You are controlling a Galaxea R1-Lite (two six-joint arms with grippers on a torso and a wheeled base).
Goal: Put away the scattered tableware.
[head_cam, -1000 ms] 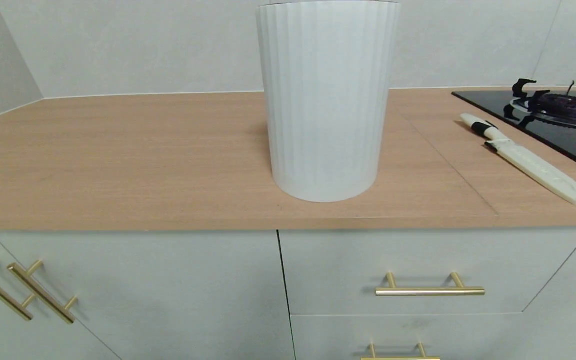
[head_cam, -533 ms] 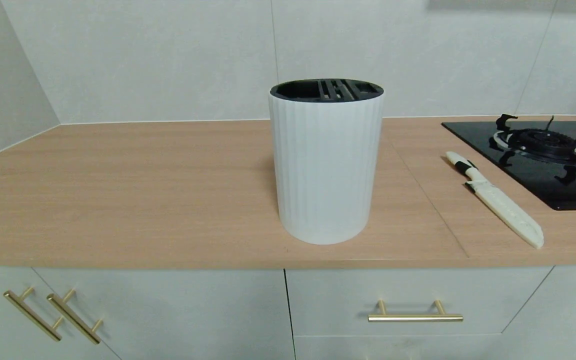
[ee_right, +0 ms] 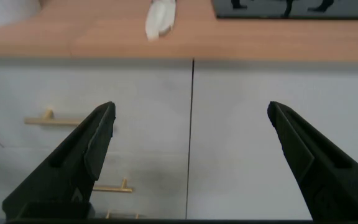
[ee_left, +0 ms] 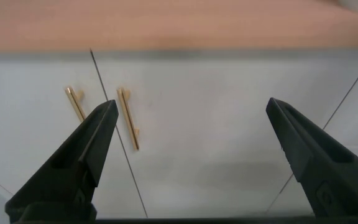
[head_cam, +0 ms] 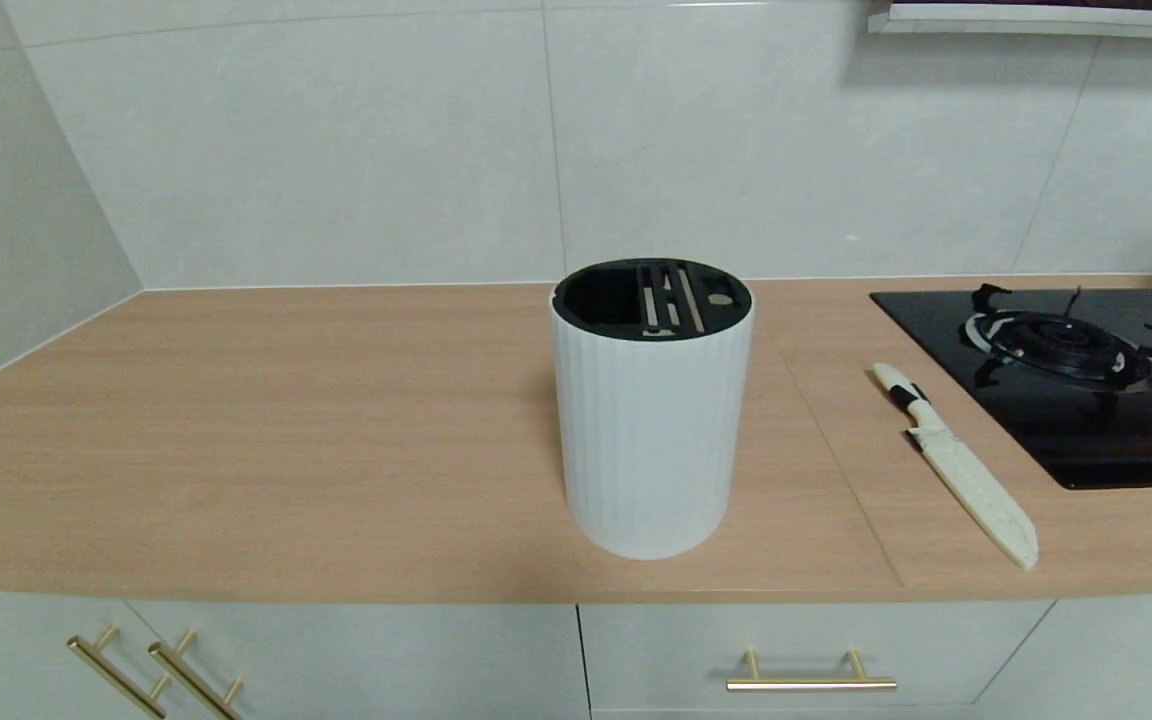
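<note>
A white ribbed knife holder [head_cam: 649,420] with a black slotted top stands upright near the middle of the wooden counter [head_cam: 286,440]. To its right a white knife [head_cam: 954,465] with a black band on its handle lies flat beside the hob; its tip [ee_right: 160,18] pokes toward the counter's front edge. My left gripper [ee_left: 191,155] hangs open below counter height, facing pale cabinet doors. My right gripper [ee_right: 191,155] is open too, in front of the cabinets beneath the knife. Nothing is between either pair of fingers.
A black gas hob [head_cam: 1066,375] with a burner grate fills the counter's right end. Tiled walls close the back and left. Below the counter are pale cabinet doors and drawers with brass handles [head_cam: 811,683] [ee_left: 127,118] [ee_right: 51,120].
The head camera has risen and tilted, so the whole scene shifted down and the holder's slotted top came into sight. The holder and knife themselves have not moved.
</note>
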